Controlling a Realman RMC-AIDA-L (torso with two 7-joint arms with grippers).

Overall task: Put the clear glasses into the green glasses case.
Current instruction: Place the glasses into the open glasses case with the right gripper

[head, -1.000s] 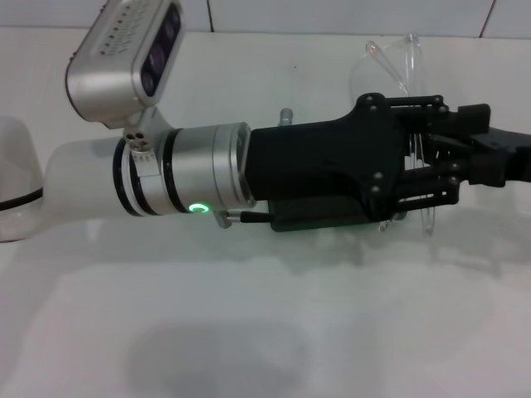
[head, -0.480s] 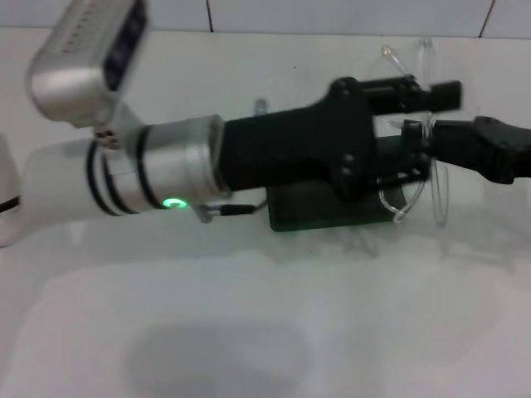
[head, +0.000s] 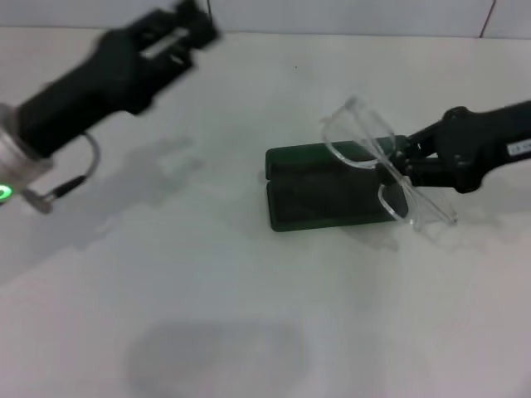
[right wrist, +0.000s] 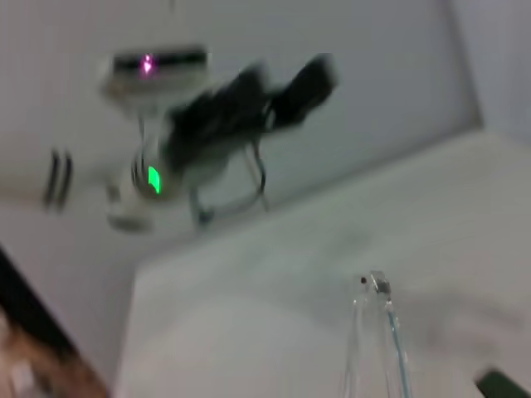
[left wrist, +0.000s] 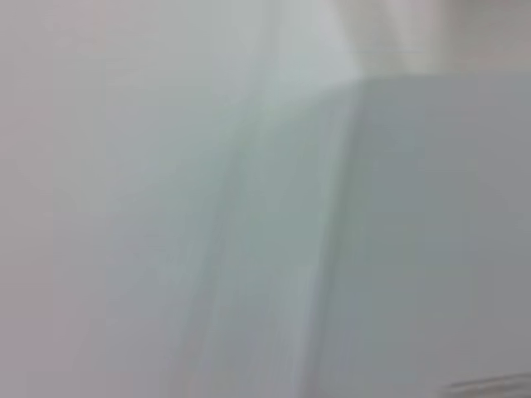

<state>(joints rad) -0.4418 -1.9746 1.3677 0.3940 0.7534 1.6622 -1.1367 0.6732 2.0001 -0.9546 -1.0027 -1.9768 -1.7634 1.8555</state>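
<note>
The right tool is pinching the clear glasses, tilted over the right end of the open green glasses case; releasing now risks them tipping onto the worktop.

Clear glasses: colourless, fully transparent, faint against the white table. Green glasses case: dark green outside, darker lining within. Right gripper and left gripper: black throughout, the left arm's silver wrist section marked by a green light.
</note>
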